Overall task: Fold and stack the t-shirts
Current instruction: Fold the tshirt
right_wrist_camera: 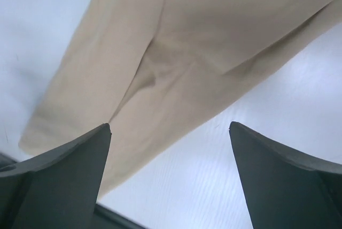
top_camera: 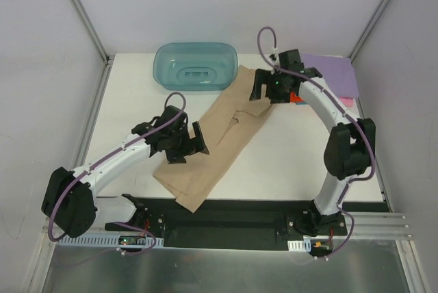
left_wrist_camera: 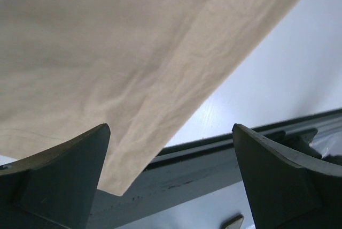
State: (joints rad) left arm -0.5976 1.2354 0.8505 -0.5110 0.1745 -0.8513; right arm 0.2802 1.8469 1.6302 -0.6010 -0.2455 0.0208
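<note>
Clearly soft and limp, the tan shirt lies folded lengthwise mid-frame; best pinched at its end corners. Left gripper and right gripper both gape wide, empty.

— How do the two arms stand at this moment?
— The left arm goes from its base forward and toward the right, with the elbow low at the left side. The left gripper points to the middle, and its fingers are spread wide.
— And the other one?
— The right arm rises from its base, bends at the elbow and stretches back and leftward. The right gripper is tilted downward, its fingers also wide apart.
— Do the grippers touch each other?
— No, they are well apart. The right one is farther from the bases.
</note>
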